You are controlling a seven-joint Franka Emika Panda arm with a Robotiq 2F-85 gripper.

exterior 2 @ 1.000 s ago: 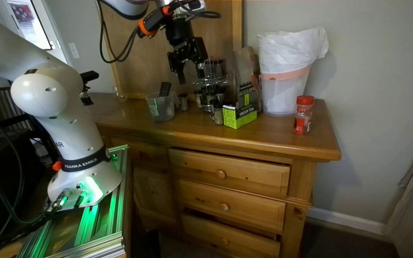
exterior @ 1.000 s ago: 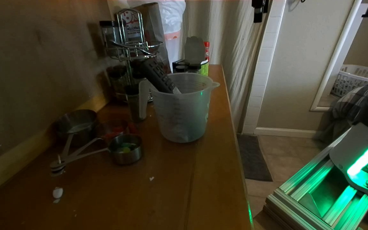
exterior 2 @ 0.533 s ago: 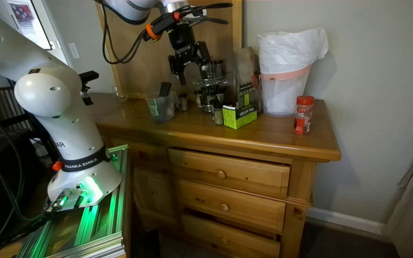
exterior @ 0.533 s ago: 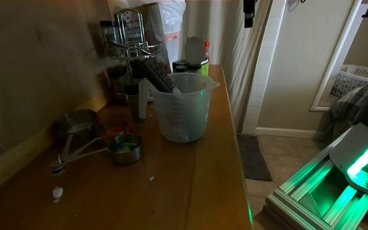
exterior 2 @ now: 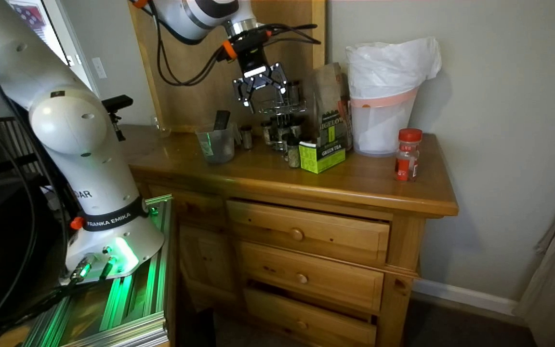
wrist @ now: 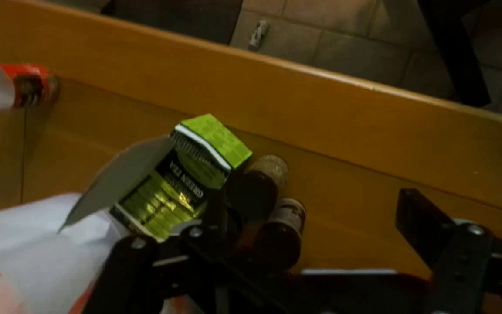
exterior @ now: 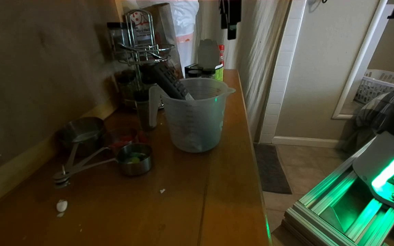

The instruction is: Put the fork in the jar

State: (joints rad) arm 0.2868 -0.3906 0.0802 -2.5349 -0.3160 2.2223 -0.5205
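Observation:
The jar is a whitish translucent jug [exterior: 197, 126] standing upright on the wooden counter; it also shows in an exterior view [exterior 2: 218, 148]. A black slotted handle [exterior: 169, 82] leans out of its mouth on the jug-handle side; its lower end is hidden, so I cannot tell whether it is the fork. No other fork shows. My gripper [exterior 2: 266, 102] is open and empty, in the air above the counter near the spice rack. In the wrist view its open fingers [wrist: 314, 205] are spread above the counter beside two small dark-lidded jars [wrist: 273, 205].
A wire spice rack [exterior: 139, 51] stands behind the jar. A green tea box [exterior 2: 323, 156], a white-bagged bin [exterior 2: 383, 106] and a red-capped bottle [exterior 2: 407, 156] stand along the counter. Metal measuring cups [exterior: 135, 160] lie near the wall. The counter's front edge [wrist: 277, 65] crosses the wrist view.
My gripper has moved down, leftward in an exterior view and slightly rightward in an exterior view from the opposite side, toward the spice rack. The jar and the black handle have not moved.

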